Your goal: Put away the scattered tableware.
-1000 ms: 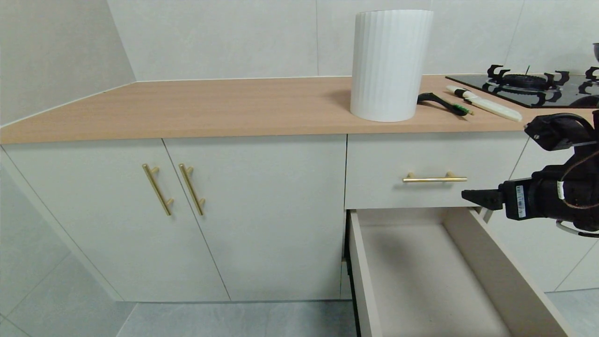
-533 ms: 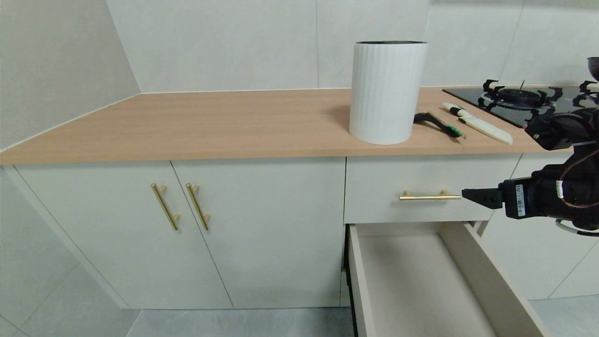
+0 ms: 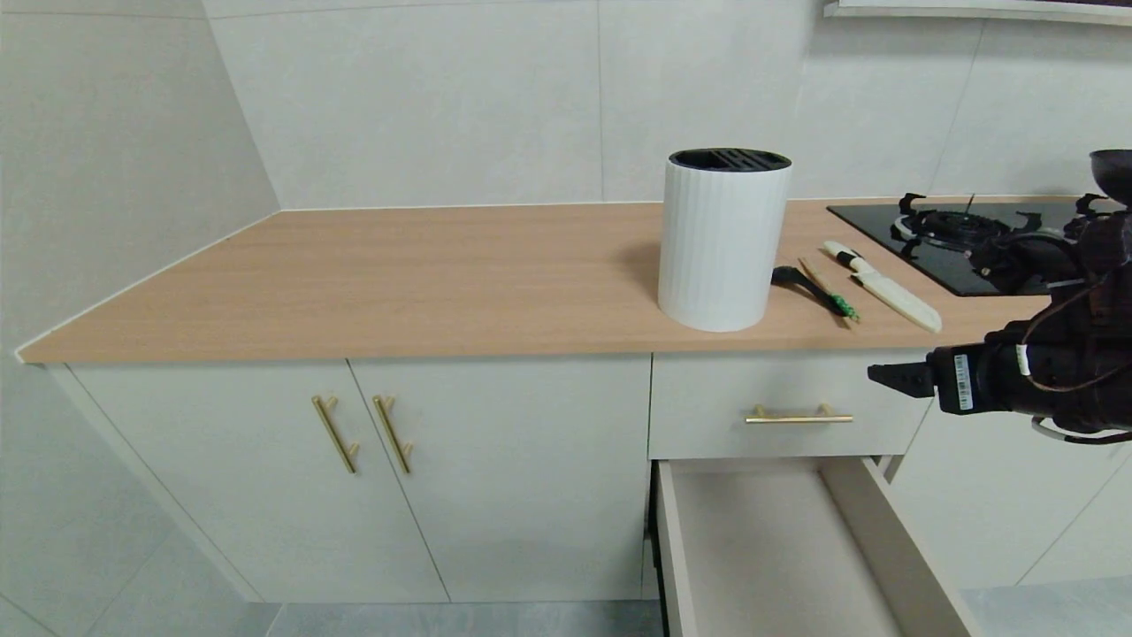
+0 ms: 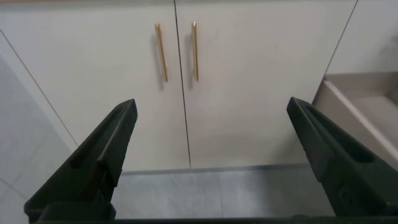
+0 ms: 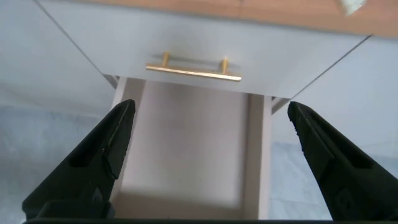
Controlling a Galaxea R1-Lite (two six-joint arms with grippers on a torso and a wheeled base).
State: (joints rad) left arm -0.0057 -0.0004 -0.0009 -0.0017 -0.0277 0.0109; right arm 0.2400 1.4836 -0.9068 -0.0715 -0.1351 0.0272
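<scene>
On the wooden counter, a white ribbed holder (image 3: 723, 239) with a black slotted top stands upright. Just right of it lie a black utensil with a green end (image 3: 809, 287) and a white knife (image 3: 882, 287). My right gripper (image 3: 889, 376) hovers in front of the cabinet, level with the shut upper drawer's front and right of its gold handle (image 3: 799, 416). In the right wrist view the right gripper (image 5: 211, 155) is open and holds nothing, with the pulled-out lower drawer (image 5: 193, 143) ahead of it. My left gripper (image 4: 211, 162) is open, with nothing in it, and faces the cabinet doors (image 4: 180, 81).
The lower drawer (image 3: 761, 548) is pulled out, its side walls reaching toward me. A black gas hob (image 3: 964, 243) sits at the counter's right end. Two cabinet doors with gold handles (image 3: 363, 433) are shut on the left. The counter's left half is bare wood.
The whole head picture has shifted downward, so the camera has moved up. The right gripper has barely moved.
</scene>
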